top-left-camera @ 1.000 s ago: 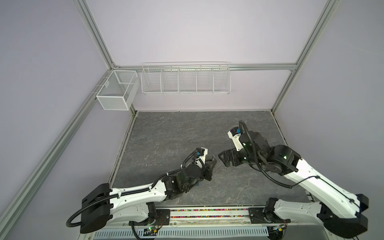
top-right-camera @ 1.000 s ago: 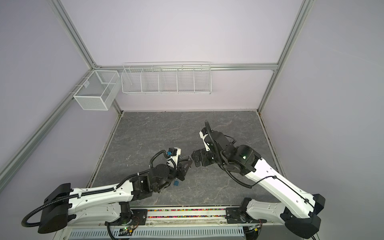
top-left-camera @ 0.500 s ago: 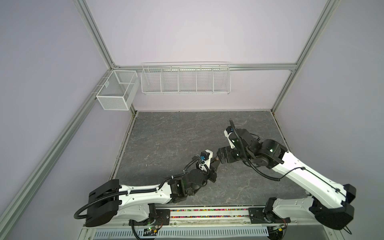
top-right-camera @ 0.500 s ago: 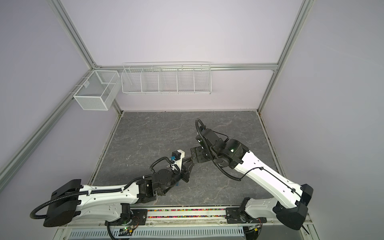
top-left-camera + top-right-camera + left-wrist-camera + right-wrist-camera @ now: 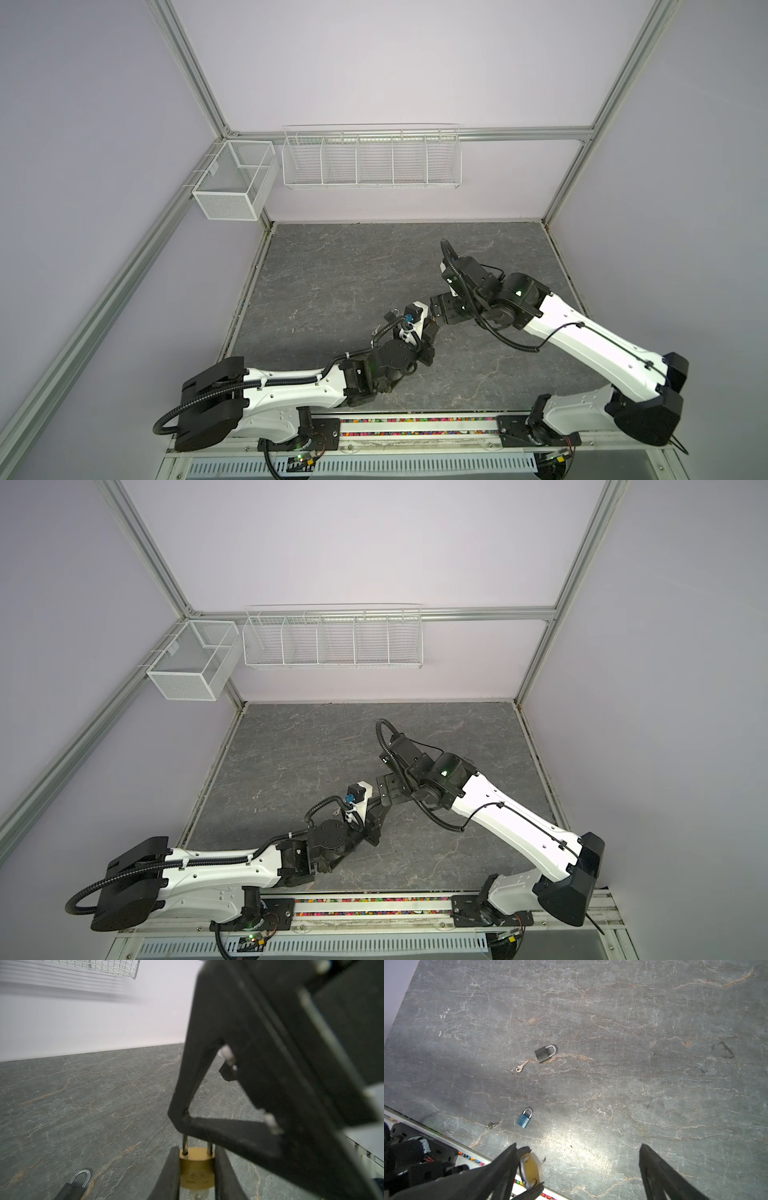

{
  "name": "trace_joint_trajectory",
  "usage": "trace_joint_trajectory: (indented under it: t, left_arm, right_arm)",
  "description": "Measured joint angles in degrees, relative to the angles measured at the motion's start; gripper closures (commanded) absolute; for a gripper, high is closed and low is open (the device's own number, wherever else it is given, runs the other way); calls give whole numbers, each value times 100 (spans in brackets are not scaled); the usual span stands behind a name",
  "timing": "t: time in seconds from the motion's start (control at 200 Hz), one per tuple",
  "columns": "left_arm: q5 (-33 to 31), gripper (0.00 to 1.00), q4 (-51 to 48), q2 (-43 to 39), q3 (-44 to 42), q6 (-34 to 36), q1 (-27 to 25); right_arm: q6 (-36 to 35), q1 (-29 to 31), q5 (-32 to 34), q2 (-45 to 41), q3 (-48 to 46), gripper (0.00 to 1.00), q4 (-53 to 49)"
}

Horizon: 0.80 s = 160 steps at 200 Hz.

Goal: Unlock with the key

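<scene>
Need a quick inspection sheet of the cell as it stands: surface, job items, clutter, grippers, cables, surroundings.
Surface: dark stone-look tabletop, with a faint triangular mark.
Job's things: brass padlock in the left gripper. On the table, grey padlock with single key beside it, and blue padlock with small keys beside it. Both of those shackles are closed.
Clutter: nothing seen.
Grippers: left gripper shut on the brass padlock's body. Right gripper open, close to its shackle; contact unclear.
Cables: black hoses along the arms; no snag seen.
Surroundings: wire baskets on the back wall.
</scene>
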Motion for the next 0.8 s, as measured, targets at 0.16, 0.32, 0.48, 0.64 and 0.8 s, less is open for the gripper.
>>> trace_joint_trajectory:
  t: [0.16, 0.32, 0.48, 0.64, 0.8]
  left_arm:
    - [-2, 100, 4, -2, 0, 42, -13]
    - [2, 100, 42, -7, 0, 125, -22]
    - [9, 100, 46, -11, 0, 192, -22]
    - [9, 100, 44, -48, 0, 286, -22]
    - [33, 100, 81, -72, 0, 363, -22]
  right_arm:
    - [-50, 0, 164, 127, 155, 9, -118]
    - [-125, 0, 269, 243, 315, 10, -289]
    - [-258, -4, 299, 319, 472, 10, -498]
    - [-435, -28, 302, 400, 741, 11, -737]
    - [-649, -105, 208, 407, 868, 11, -892]
